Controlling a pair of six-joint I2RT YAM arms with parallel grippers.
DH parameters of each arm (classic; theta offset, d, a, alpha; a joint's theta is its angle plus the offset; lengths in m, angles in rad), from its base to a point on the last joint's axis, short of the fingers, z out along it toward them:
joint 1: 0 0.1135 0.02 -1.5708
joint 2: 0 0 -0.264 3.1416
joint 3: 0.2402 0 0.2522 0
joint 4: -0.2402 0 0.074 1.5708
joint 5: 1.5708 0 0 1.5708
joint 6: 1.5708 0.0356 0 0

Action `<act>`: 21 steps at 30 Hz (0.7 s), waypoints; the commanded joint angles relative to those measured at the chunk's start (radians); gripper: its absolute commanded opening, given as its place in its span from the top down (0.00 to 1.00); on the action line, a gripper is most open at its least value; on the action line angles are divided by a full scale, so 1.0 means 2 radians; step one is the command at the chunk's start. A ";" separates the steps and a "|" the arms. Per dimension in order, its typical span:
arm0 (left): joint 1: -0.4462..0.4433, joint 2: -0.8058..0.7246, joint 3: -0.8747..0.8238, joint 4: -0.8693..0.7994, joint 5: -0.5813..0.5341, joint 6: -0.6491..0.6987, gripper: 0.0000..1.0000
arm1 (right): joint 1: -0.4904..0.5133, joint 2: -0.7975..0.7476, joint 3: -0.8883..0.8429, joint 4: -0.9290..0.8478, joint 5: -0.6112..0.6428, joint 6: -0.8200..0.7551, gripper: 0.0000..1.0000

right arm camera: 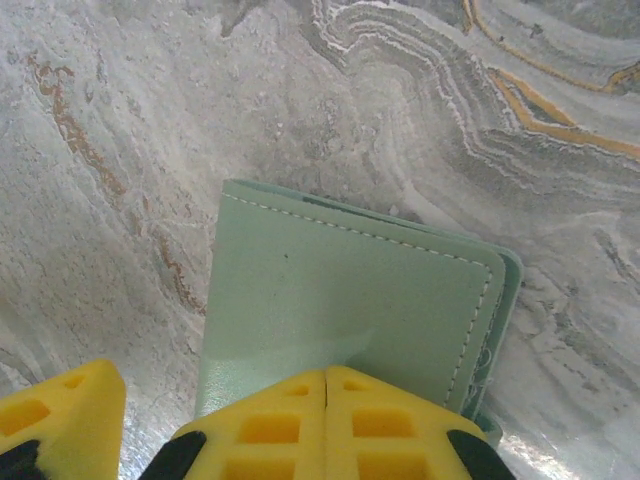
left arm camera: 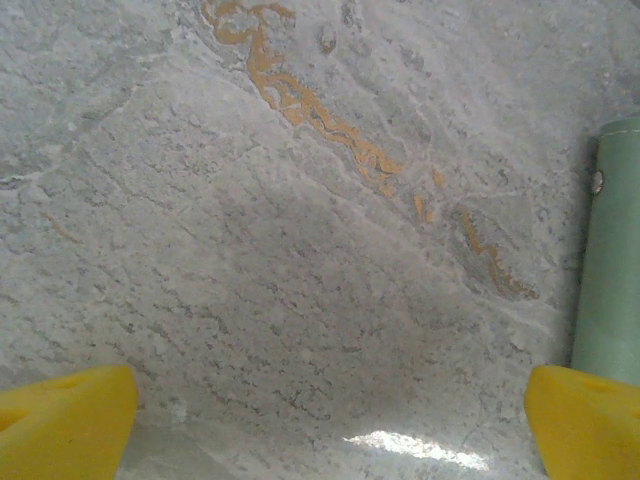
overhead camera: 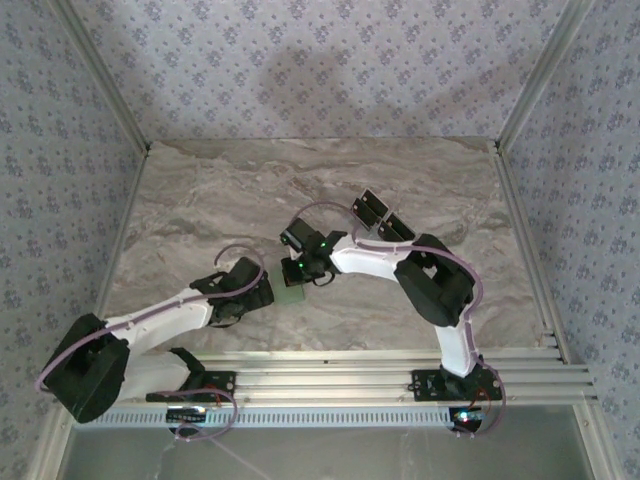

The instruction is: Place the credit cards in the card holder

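The card holder [right arm camera: 340,290] is a pale green stitched pouch lying flat on the marble table. My right gripper [right arm camera: 327,375] is shut, its yellow fingertips pressed together right at the holder's near edge. In the top view the right gripper [overhead camera: 298,270] hangs just above the card holder [overhead camera: 292,296]. My left gripper [left arm camera: 330,420] is open over bare marble, and the card holder [left arm camera: 610,250] lies just beyond its right finger [left arm camera: 585,420]. In the top view the left gripper [overhead camera: 258,288] sits to the holder's left. Two dark credit cards [overhead camera: 371,207] lie further back.
The marble table [overhead camera: 200,200] has raised metal rails along its sides and wallpapered walls around it. The right arm's elbow [overhead camera: 435,285] bends over the right half, close to the second dark card [overhead camera: 397,229]. Another yellow pad [right arm camera: 60,420] shows at the right wrist view's lower left.
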 commanded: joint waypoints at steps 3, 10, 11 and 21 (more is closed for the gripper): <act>0.002 0.005 0.002 0.004 0.001 -0.003 0.01 | 0.024 0.016 -0.041 -0.066 0.032 -0.007 1.00; 0.002 0.003 0.002 0.004 -0.002 -0.004 0.01 | 0.045 0.022 -0.063 -0.063 0.060 0.005 1.00; 0.002 0.003 0.002 0.004 -0.002 -0.004 0.01 | 0.048 0.025 -0.063 -0.062 0.066 0.008 1.00; 0.002 -0.006 0.002 -0.004 -0.004 -0.006 0.01 | 0.066 0.057 -0.115 -0.043 0.094 0.043 1.00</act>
